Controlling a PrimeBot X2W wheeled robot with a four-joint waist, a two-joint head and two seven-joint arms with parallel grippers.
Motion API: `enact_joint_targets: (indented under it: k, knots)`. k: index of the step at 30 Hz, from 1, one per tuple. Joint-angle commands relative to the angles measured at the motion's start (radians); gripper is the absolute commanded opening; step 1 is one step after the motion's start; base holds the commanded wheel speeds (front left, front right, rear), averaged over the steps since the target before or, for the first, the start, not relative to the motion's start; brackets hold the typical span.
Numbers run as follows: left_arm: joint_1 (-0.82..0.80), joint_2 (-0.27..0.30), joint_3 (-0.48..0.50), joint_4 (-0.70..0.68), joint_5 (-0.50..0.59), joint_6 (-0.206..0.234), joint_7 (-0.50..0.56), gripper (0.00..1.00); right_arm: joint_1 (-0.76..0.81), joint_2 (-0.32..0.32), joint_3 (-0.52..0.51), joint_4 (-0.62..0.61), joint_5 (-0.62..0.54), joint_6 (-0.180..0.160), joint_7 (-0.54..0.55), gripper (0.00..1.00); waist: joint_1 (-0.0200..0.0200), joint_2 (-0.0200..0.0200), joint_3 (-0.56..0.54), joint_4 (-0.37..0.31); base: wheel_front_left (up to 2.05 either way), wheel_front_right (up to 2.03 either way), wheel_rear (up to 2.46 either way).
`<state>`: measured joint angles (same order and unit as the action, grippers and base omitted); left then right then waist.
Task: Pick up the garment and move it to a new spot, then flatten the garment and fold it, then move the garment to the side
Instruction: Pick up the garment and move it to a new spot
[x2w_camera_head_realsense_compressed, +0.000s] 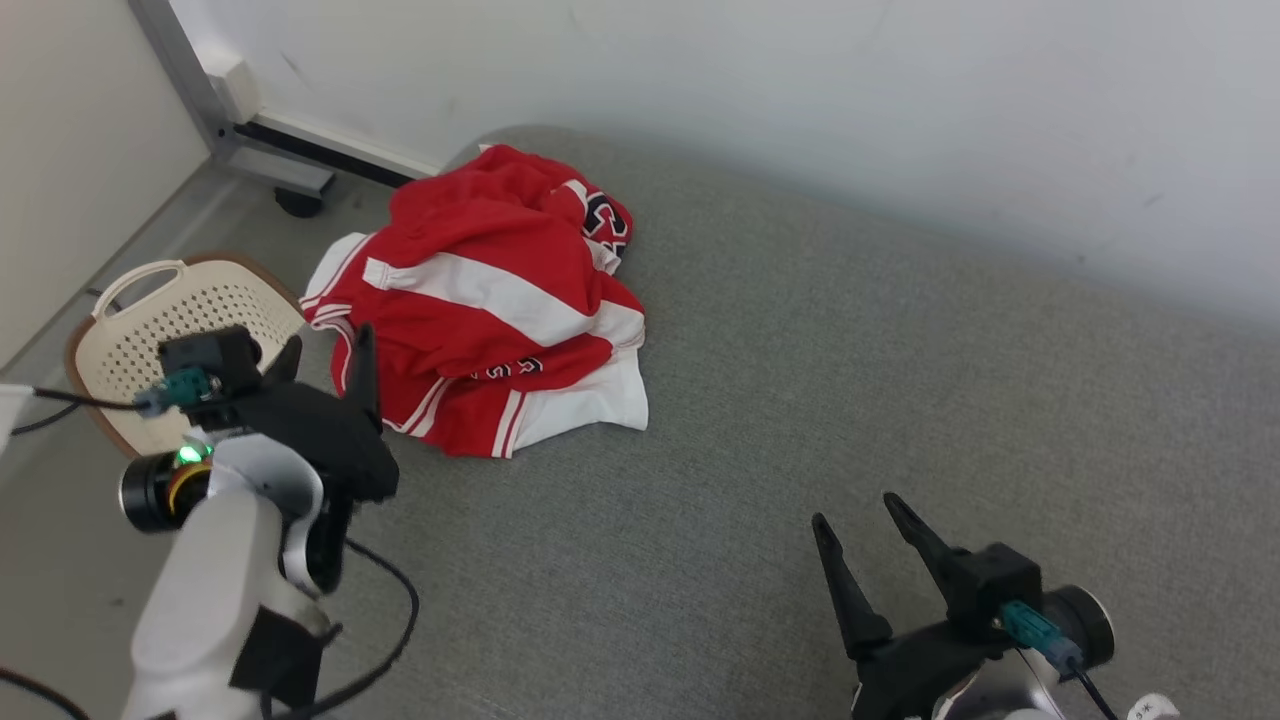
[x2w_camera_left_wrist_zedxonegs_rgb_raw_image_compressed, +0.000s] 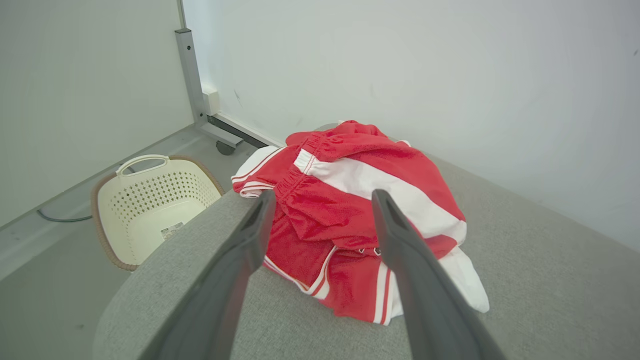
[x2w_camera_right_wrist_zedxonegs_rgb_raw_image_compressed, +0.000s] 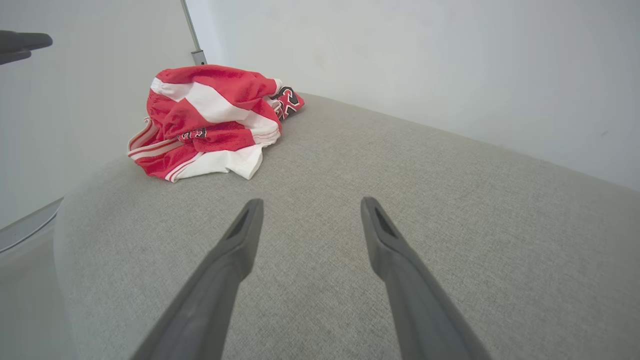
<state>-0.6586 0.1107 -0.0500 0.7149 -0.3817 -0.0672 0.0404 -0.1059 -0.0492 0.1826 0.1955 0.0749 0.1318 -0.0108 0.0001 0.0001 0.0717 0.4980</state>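
A red and white garment lies crumpled in a heap at the far left corner of the grey padded surface. My left gripper hovers open just at the heap's near left edge; in the left wrist view the garment shows between and beyond the spread fingers, which hold nothing. My right gripper is open and empty over the bare fabric near the front right, well away from the garment, which sits at the upper left of the right wrist view.
A cream perforated laundry basket stands on the floor left of the surface. A metal frame leg with a caster runs along the white wall behind. Open grey surface stretches right of the garment.
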Motion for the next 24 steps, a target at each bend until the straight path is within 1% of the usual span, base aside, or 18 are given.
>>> enact_joint_targets:
  k: [1,3,8,14,16,19,22,23,24]
  knots:
    - [-0.039,-0.001,0.008,0.023,-0.022,-0.004,0.014,1.00,-0.024,-0.002,0.010,-0.026,-0.014,-0.002,0.014,1.00,-0.0001,-0.0001,0.162,-0.134,0.00,0.00,0.00]
    - [-0.104,0.001,0.011,0.070,-0.032,-0.011,0.038,1.00,-0.037,-0.004,0.010,-0.077,-0.038,-0.002,0.041,1.00,-0.0001,-0.0001,0.207,-0.164,0.00,0.00,0.00]
    - [-0.228,0.024,0.024,0.174,-0.048,-0.001,0.066,1.00,-0.077,-0.004,-0.003,-0.198,-0.079,-0.002,0.077,1.00,-0.0001,-0.0001,0.311,-0.233,0.00,0.00,0.00]
    - [-0.300,0.017,0.026,0.269,-0.068,0.001,0.076,1.00,-0.078,-0.004,-0.023,-0.291,-0.098,-0.002,0.097,1.00,-0.0001,-0.0001,0.386,-0.276,0.00,0.00,0.00]
    - [-0.316,0.019,0.029,0.299,-0.075,0.010,0.082,1.00,-0.077,-0.003,-0.028,-0.308,-0.099,-0.002,0.100,1.00,-0.0001,-0.0001,0.401,-0.284,0.00,0.00,0.00]
    - [-0.335,0.042,0.023,0.340,-0.045,0.066,0.059,1.00,-0.076,-0.003,-0.030,-0.320,-0.095,-0.002,0.100,1.00,-0.0001,-0.0001,0.411,-0.295,0.00,0.00,0.00]
    - [-0.349,0.053,0.016,0.366,-0.025,0.115,0.026,1.00,-0.075,-0.003,-0.034,-0.320,-0.089,-0.002,0.096,1.00,-0.0001,-0.0001,0.411,-0.300,0.00,0.00,0.00]
    - [-0.352,0.054,0.013,0.374,-0.018,0.123,0.015,0.94,-0.076,-0.003,-0.035,-0.317,-0.088,-0.002,0.095,1.00,-0.0001,-0.0001,0.409,-0.299,0.00,0.00,0.00]
    - [-0.355,0.054,0.011,0.380,-0.019,0.124,0.003,0.43,-0.075,-0.002,-0.037,-0.312,-0.085,-0.002,0.093,1.00,-0.0001,-0.0001,0.405,-0.298,0.00,0.00,0.00]
